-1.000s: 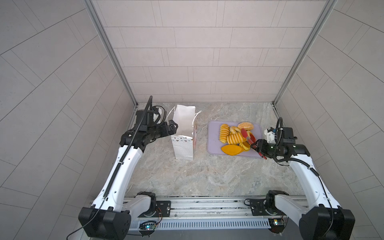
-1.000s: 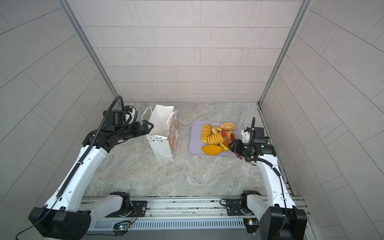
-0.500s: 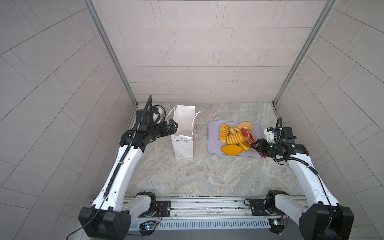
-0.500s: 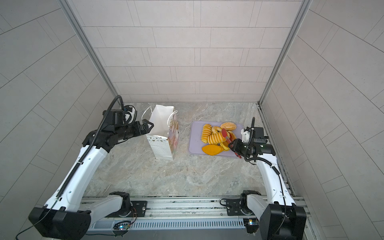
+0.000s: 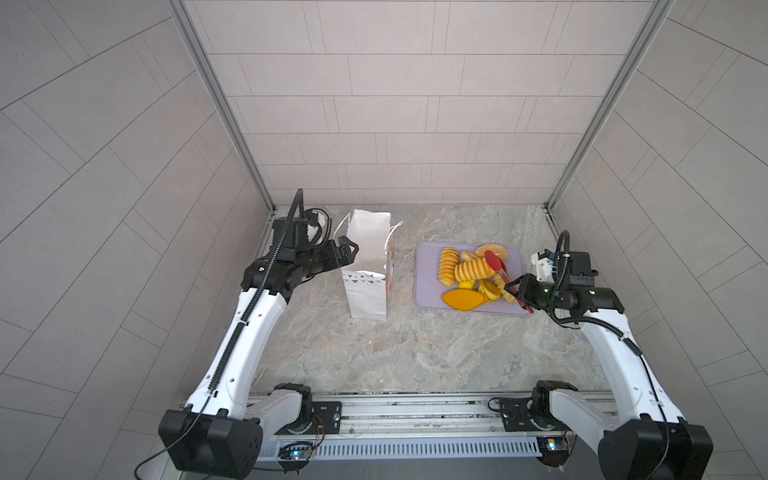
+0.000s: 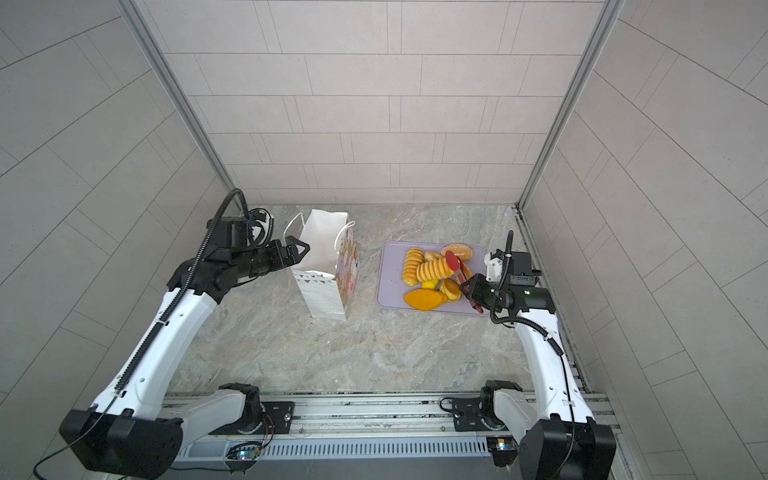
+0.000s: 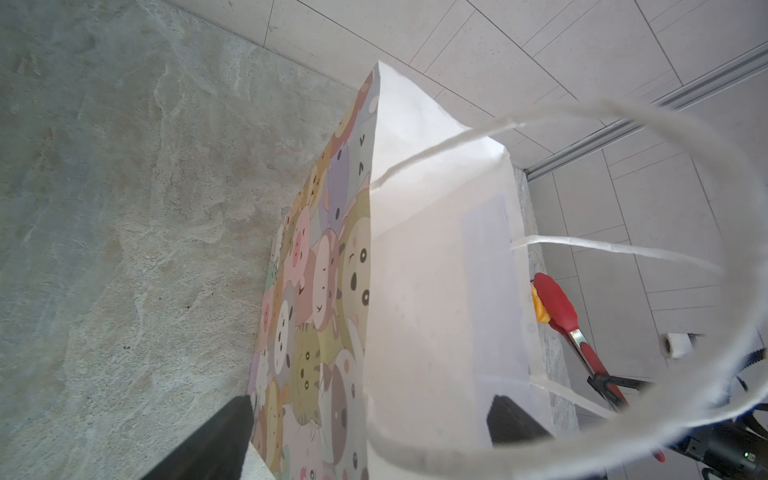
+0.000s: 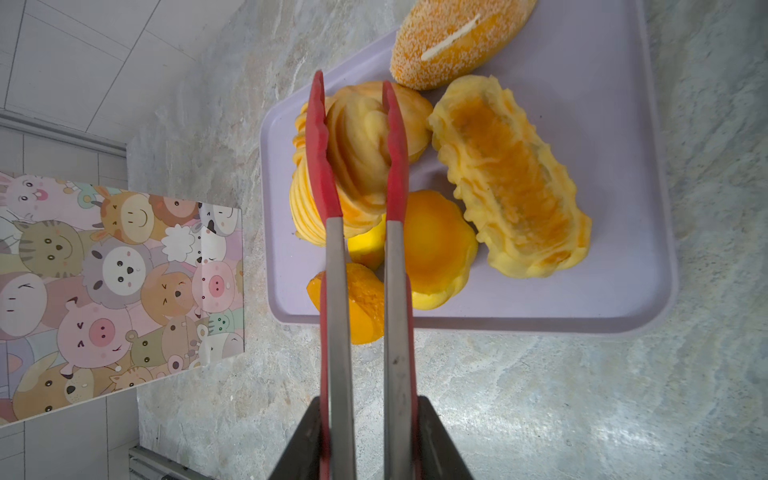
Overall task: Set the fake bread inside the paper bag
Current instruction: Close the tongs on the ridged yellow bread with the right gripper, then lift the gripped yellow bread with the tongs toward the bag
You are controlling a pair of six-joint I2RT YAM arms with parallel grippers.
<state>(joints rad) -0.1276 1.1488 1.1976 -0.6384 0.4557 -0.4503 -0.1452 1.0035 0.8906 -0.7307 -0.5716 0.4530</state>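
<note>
Right gripper (image 8: pixel 370 415) is clamped on the handles of red-tipped tongs (image 8: pixel 338 299). The tong tips straddle one end of a ridged loaf (image 8: pixel 361 158), which is lifted just off the pile. All other visible bread (image 5: pixel 448 266) lies on a lilac tray (image 5: pixel 426 270) at the right of the table (image 5: pixel 415 353). The loaf is held flat, its long axis roughly side to side across the tray. To the left, the bag (image 5: pixel 365 295) stands upright, mouth up, with no bread showing inside. Left gripper (image 5: pixel 348 250), jaws apart, sits at its rim. The first pick looks to be only starting, with all the bread left to bag.
</note>
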